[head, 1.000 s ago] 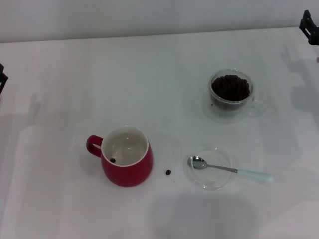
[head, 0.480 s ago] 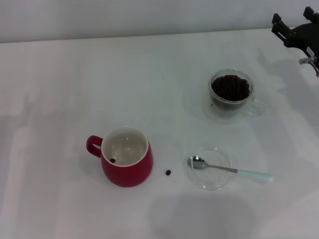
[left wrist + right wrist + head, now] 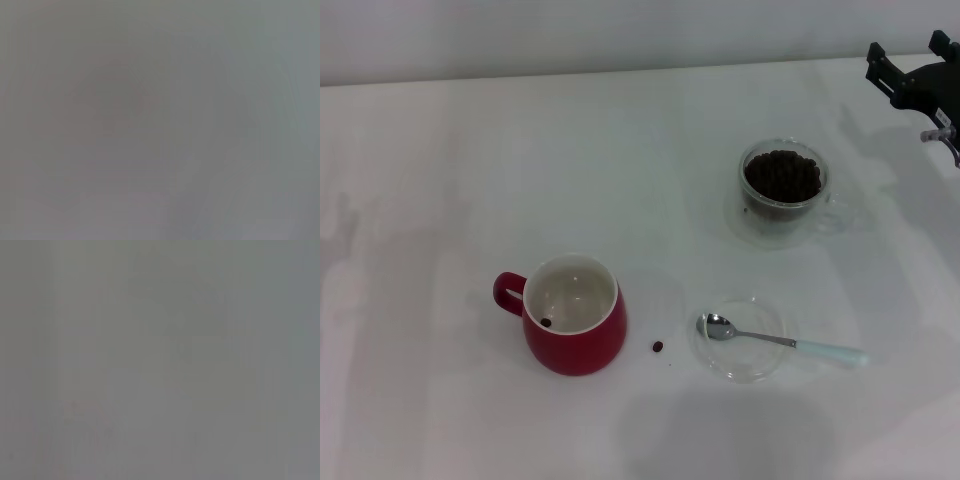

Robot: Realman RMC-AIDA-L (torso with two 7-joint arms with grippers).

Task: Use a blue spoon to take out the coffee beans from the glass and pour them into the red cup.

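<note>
Your right gripper (image 3: 912,62) hangs at the table's far right edge, beyond the clear glass cup (image 3: 784,192) full of dark coffee beans (image 3: 783,176); its two fingers stand apart with nothing between them. The left gripper is out of view. The spoon with the pale blue handle (image 3: 782,342) lies on a small clear glass saucer (image 3: 744,338), bowl toward the round red cup (image 3: 572,314), which holds one bean. A stray bean (image 3: 658,347) sits between cup and saucer. Both a start and a finish fit this. Both wrist views show nothing.
</note>
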